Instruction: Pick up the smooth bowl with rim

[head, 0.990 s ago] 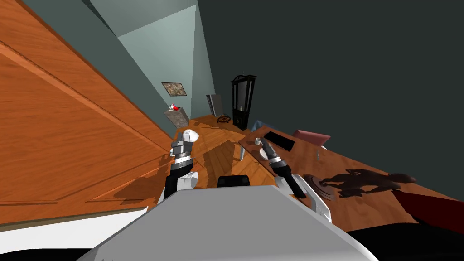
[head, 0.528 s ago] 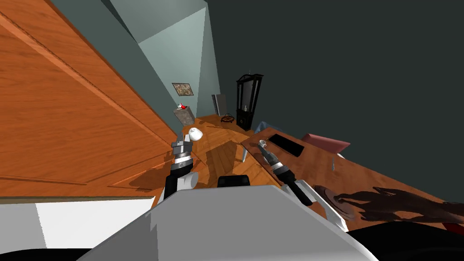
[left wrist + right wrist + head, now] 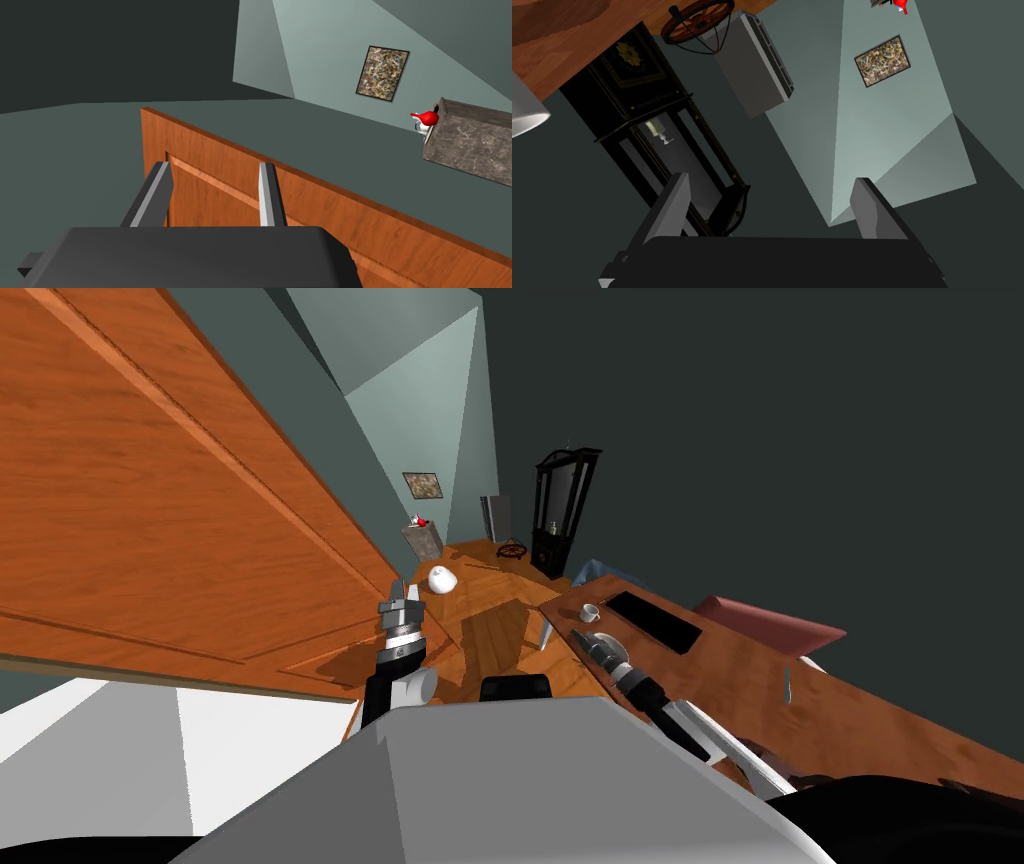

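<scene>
Bowl (image 3: 612, 644) sat on the surface (image 3: 730, 678) near a cup (image 3: 590, 612), just beside the right gripper (image 3: 582, 637), jaws wide, empty. Left gripper (image 3: 216, 172) was open too. Guess the whole grab was left to do.

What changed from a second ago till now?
Only I moved: the whole head view swung as I turned, apparently leftward, so the table and cup now sit further right in it. Nothing grabbed or dropped. Left arm kept its pose, right arm moved outward; left gripper and right gripper are open, empty.
</scene>
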